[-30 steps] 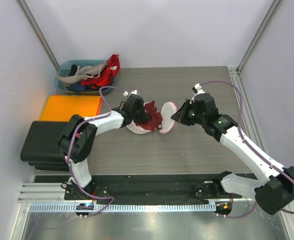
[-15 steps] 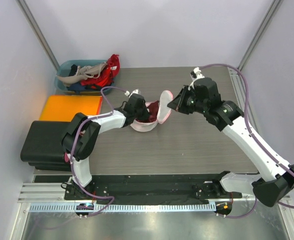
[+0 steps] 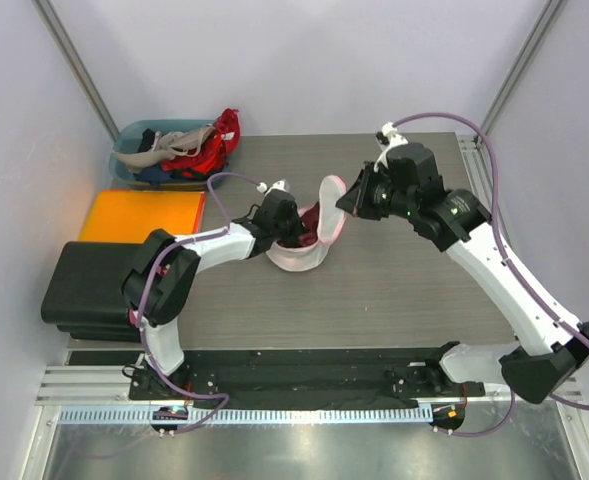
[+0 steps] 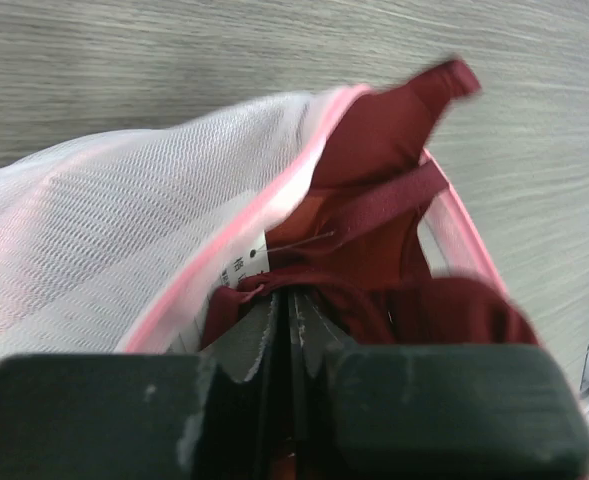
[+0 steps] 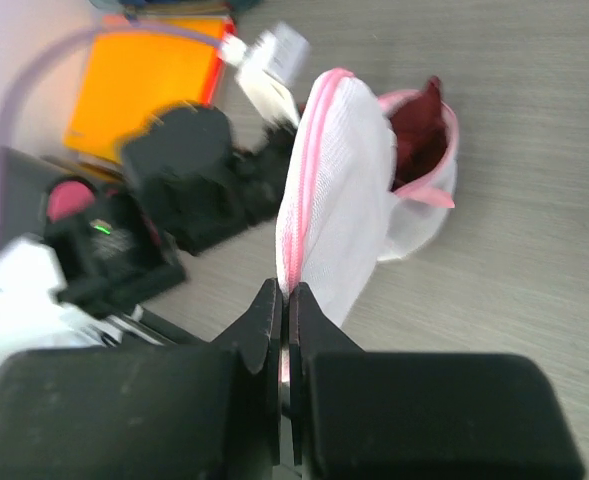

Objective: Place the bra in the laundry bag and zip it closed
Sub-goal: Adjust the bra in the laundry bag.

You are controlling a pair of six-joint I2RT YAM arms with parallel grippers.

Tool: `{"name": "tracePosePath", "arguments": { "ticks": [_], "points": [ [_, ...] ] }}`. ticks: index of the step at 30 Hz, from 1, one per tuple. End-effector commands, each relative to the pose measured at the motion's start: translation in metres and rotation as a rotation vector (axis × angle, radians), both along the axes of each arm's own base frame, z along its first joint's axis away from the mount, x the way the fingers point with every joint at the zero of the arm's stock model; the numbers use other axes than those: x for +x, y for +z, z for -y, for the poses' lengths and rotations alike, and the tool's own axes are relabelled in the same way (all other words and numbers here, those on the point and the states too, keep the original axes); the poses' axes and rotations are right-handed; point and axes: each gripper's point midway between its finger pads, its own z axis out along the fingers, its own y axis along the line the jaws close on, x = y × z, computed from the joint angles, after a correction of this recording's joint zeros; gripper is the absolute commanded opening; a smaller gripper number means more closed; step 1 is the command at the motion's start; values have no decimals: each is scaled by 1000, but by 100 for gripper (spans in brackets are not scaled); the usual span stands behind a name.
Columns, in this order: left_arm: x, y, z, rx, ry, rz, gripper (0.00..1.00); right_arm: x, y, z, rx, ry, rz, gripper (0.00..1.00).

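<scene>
**benchguy:** Where's the bag sitting for you right now?

**me:** The laundry bag (image 3: pixel 296 259) is mid-counter, between my two arms, with its mouth open. The lower half lies on the counter (image 3: pixel 404 290). The upper flap is pulled up and stands nearly upright, pink zip trim along its edge. The dark red bra (image 4: pixel 394 230) is mostly tucked inside, and one strap end pokes out past the rim at the far side.

**benchguy:** And the grippers?

**me:** My right gripper (image 5: pixel 286 290) has its fingers pressed together on the pink trim of the raised flap, so that's what is holding it up. My left gripper (image 4: pixel 289 300) is pushed into the bag's mouth, fingers nearly together with red bra fabric pinched at the tips. From the left wrist cam there's mesh on the left and bra on the right.

**benchguy:** Anything else around?

**me:** There's a teal bin (image 3: pixel 134 135) of clothes in the far left corner, well apart from the bag. An orange sheet (image 3: pixel 144 215) is just in front of the bin, and a black case (image 3: pixel 89 285) is near the left arm's base.
</scene>
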Motion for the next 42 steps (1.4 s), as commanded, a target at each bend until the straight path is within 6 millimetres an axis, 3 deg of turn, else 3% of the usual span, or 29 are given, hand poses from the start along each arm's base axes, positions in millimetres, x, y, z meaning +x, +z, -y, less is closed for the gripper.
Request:
{"name": "tracePosePath", "arguments": {
  "ticks": [1,2,4,7,9,14,19,24,30,32,36,40,42],
  "points": [
    [-11,47,-3,-10,-59,51,12,-30,-31,17,-65,63,15,1],
    [-13,70,-2,-43,-70,85,15,-37,-35,23,-73,68,23,1],
    [-20,92,4,-94,-106,102,22,-45,-61,30,-118,82,-9,1],
    [-30,121,8,-156,-145,135,22,-54,-76,36,-150,100,-8,1],
    [-34,132,9,-179,-163,146,17,-54,-72,40,-148,86,17,1],
    [-52,131,11,-183,-192,139,10,-46,-47,40,-141,70,60,1],
    [-66,112,15,-127,-204,120,5,-44,-36,35,-121,77,61,1],
    [-69,86,4,-62,-148,75,0,-42,-20,35,-101,59,90,1],
    [-66,54,5,-19,-108,20,0,-42,-8,28,-63,76,93,1],
    [-64,52,6,-40,-98,30,0,-43,-4,27,-57,82,97,1],
    [-54,29,7,7,-76,12,0,-47,5,24,-25,92,102,1],
    [-47,-23,6,67,-49,-49,0,-49,21,25,1,90,130,1],
    [-45,-31,10,45,-67,-67,0,-48,24,26,-2,86,136,1]
  ]
}}
